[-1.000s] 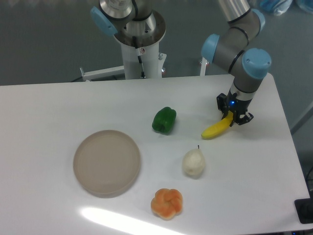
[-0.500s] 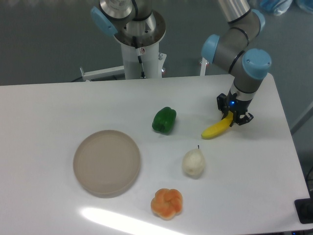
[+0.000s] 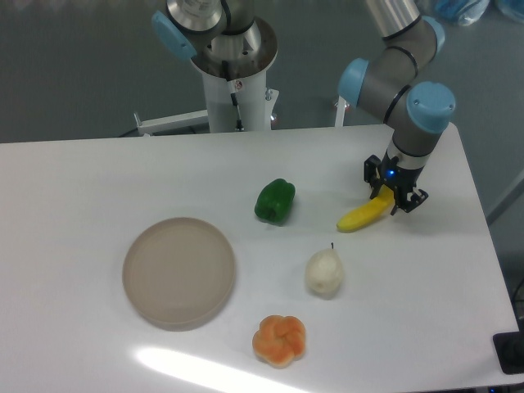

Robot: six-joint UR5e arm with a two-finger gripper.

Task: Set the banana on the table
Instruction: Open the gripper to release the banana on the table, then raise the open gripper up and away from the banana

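The yellow banana (image 3: 361, 217) lies flat on the white table (image 3: 98, 180), right of centre, its right end pointing up and to the right. My gripper (image 3: 392, 195) points down over that right end, with its dark fingers (image 3: 372, 173) standing on either side of the tip. The jaws look open, with a gap beside the fruit, and the tip itself is partly hidden between them.
A green pepper (image 3: 274, 201) sits left of the banana. The pale pear (image 3: 324, 273) is just below it and the orange lobed fruit (image 3: 279, 340) is nearer the front. A round beige plate (image 3: 178, 273) lies at the left. The table's right edge is close.
The arm and gripper have hardly moved. The banana has stayed where it lay.
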